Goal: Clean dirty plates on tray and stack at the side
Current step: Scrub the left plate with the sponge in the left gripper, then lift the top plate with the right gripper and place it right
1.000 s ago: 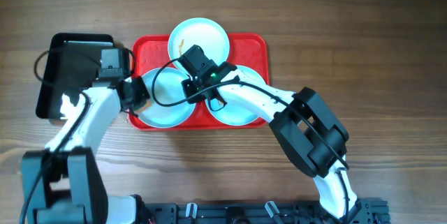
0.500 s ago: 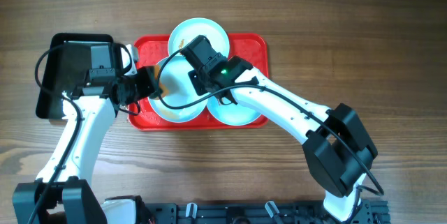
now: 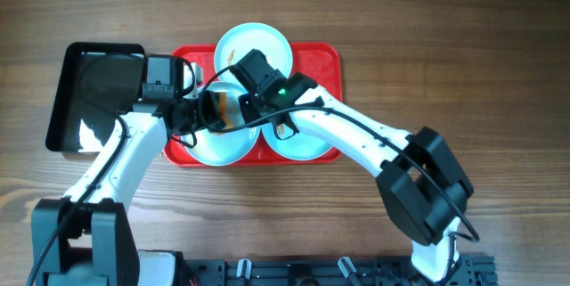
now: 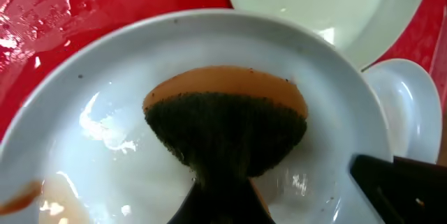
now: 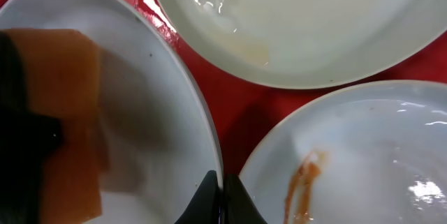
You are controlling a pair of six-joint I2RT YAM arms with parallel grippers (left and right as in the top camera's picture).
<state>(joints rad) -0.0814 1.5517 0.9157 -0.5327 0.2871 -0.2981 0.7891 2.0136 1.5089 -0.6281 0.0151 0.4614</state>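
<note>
Right now, both pincers at the near-left plate

Closest to my side of the red tray [image 3: 325, 59] are two of the dirty plates, side by side. The near-left plate [image 3: 218, 143] is the one both arms are on. My right pincer [image 5: 223, 190] is clamped on its rim, fingertips together, on the side that faces the near-right plate [image 5: 370, 147]. My left pincer [image 3: 205, 110] is closed on a sponge [image 4: 225, 123], orange on one face and dark green scourer on the other. It holds the sponge over the inside of that same plate. I cannot tell whether the sponge presses on the surface. In the left wrist view a brown-orange smear [image 4: 19, 196] sits on this plate close to its rim, apart from the sponge.

The near-right plate lies in the tray just beside it. A strip of red shows between the two rims, and a brown-orange streak [image 5: 304, 178] runs near the rim of the near-right plate.

Farther off, the far plate [image 3: 254, 47] lies at the back of the tray, overlapping the tray's far rim. It has a small brown mark [image 3: 230, 55] near its left rim, and its surface glistens in the wrist views.

My right pincer holds the near-left plate up off the tray; the other two plates are on the tray. On the wooden bench [image 3: 463, 54], just left of the red tray, sits a smaller black tray [image 3: 93, 99].
</note>
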